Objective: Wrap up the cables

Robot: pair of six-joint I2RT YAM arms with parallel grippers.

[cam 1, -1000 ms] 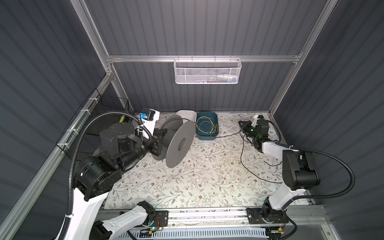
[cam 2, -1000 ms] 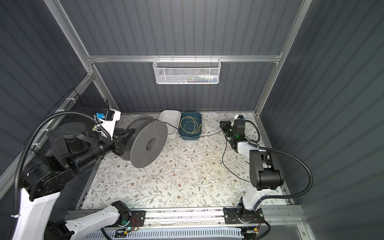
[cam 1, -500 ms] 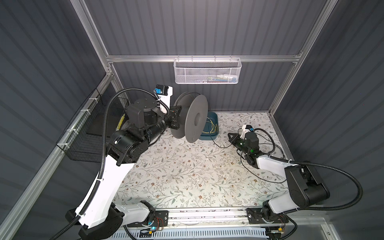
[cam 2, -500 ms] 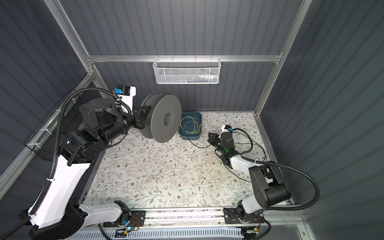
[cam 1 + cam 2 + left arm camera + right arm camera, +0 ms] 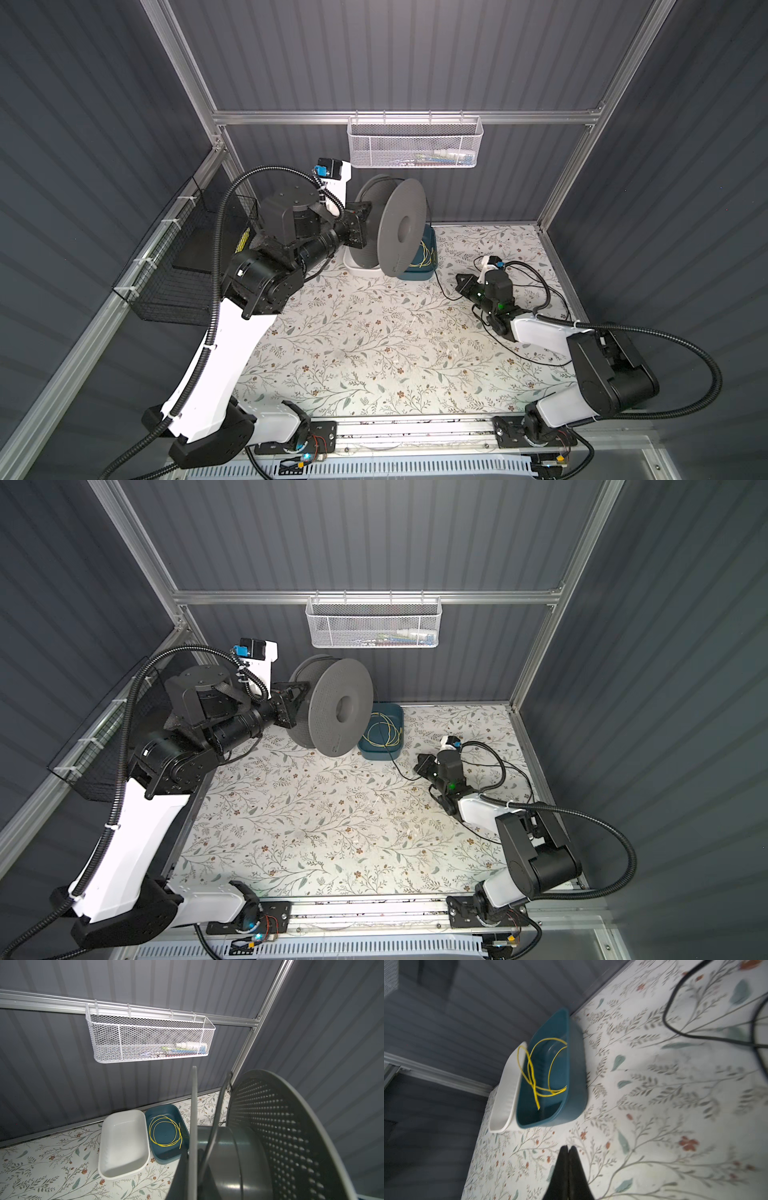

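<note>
We are clamping the spool (image 5: 405, 228) in the left gripper (image 5: 301, 704); right gripper (image 5: 568, 1148) is pressing shut, perhaps empty. Untensioned, the cable (image 5: 708, 1038) risks tangling.

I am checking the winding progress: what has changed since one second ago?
The left gripper, shut on the grey spool, moved it a little higher, to above the white tray and blue tray. The right gripper, shut, moved from the back right corner toward the middle; the black cable runs up to it. Both trays, the yellow wire and the wall basket stayed in place.
</note>
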